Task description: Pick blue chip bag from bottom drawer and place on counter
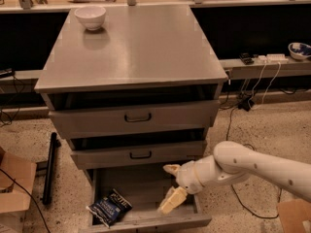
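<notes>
One end effector (pixel 171 184) in view, on a white arm (pixel 252 166) coming in from the right. It sits over the right half of the bottom drawer (pixel 146 223), which is pulled out. Its 2 cream fingers (pixel 173 200) are spread wide apart, one up, one down, w/ nothing held btwn them.

We see the blue chip bag (pixel 109 208) lying flat in the front-left corner of that drawer's tray, turned diagonal. It's left of the end effector & a bit lower in frame: near, but no contact, w/ bare drawer floor btwn the two. Bag has white lettering on dark navy foil & a pale edge strip; we can't read the text or any brand.

Above are 2 wider drawers w/ black loop handles, upper drawer (pixel 92 123) & middle drawer (pixel 107 155), each w/ a dark gap above its front. Grey metal surface (pixel 136 47) on top carries a white bowl (pixel 90 17) at back-left. On the floor at left: cardboard box (pixel 14 183) & black bar (pixel 48 169). On the right rear ledge: power strip (pixel 272 58) & another bowl (pixel 299 50).
</notes>
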`<state>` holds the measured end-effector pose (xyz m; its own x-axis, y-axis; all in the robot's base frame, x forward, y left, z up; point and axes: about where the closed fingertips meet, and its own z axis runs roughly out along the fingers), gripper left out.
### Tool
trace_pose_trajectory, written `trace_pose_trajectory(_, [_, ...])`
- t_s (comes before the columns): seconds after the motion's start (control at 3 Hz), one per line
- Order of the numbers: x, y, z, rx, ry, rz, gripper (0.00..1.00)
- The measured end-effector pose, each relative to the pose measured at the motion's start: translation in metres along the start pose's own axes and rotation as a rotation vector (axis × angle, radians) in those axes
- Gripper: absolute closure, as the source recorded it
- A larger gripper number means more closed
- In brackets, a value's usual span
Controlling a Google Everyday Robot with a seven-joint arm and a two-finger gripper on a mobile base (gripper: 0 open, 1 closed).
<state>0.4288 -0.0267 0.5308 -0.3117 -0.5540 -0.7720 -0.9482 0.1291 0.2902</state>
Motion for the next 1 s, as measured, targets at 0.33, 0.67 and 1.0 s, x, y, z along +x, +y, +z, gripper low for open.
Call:
trace_pose_trajectory(0.33, [0.016, -0.020, 0.077, -0.082, -0.022, 0.042, 0.00])
trace_pose_trajectory(0.67, [0.029, -0.033, 0.151, -0.147, -0.036, 0.067, 0.00])
trace_pose_trajectory(1.0, [0.038, -0.047, 0.217, -0.183, -0.060, 0.101, 0.00])
